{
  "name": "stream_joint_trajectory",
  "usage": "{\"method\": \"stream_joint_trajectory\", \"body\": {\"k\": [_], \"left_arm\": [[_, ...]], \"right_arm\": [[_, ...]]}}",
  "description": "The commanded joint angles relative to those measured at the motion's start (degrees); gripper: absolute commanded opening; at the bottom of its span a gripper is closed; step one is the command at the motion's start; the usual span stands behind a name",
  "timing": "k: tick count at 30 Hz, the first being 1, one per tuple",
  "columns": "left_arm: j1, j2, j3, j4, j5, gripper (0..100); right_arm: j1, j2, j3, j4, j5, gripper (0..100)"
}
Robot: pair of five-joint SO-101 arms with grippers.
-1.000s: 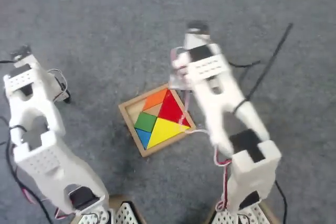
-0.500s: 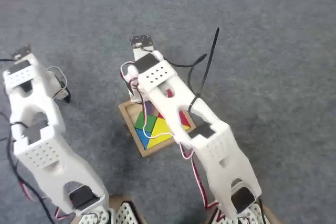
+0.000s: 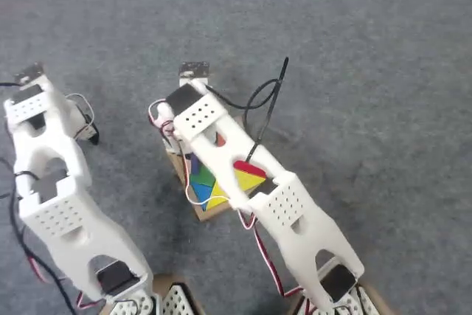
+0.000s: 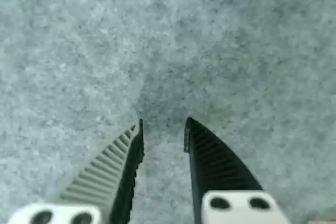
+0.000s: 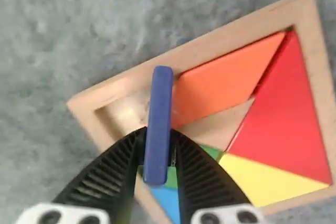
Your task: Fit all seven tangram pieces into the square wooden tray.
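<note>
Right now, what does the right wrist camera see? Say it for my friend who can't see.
The right gripper pinches a dark blue piece on its edge, over a bare corner of the square wooden tray. An orange piece, a red piece and a yellow piece lie flat in it.

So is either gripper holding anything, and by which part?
The right gripper pinches the dark blue piece across its flat faces, near one end. Left gripper holds nothing.

left hand point(image 4: 163, 127): fingers parted | right hand point(image 5: 158, 136): clamped on blue piece point(image 5: 159, 98) | right arm: stretched forward
</note>
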Motion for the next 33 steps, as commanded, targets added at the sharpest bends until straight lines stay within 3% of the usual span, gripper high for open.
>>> {"method": "stream_joint_trajectory", "body": {"k": [1,5,11,33], "left_arm": [[0.0,-0.7,-2.7,0.1,0.5,13],[0.1,-0.7,-2.7,0.1,0.5,13],[0.1,-0.7,-2.7,0.1,0.5,13],[1.3,-0.6,-2.5,0.4,0.3,13]], "right_arm": [[-0.3,-0.4,-4.9,2.2,-0.4,1.0],[-0.2,-0.4,-5.2,2.0,-0.4,2.5],[-0.1,-0.4,-5.1,2.2,-0.4,14.1],[-2.5,-1.0,-5.8,-2.9,2.5,14.4]]}}
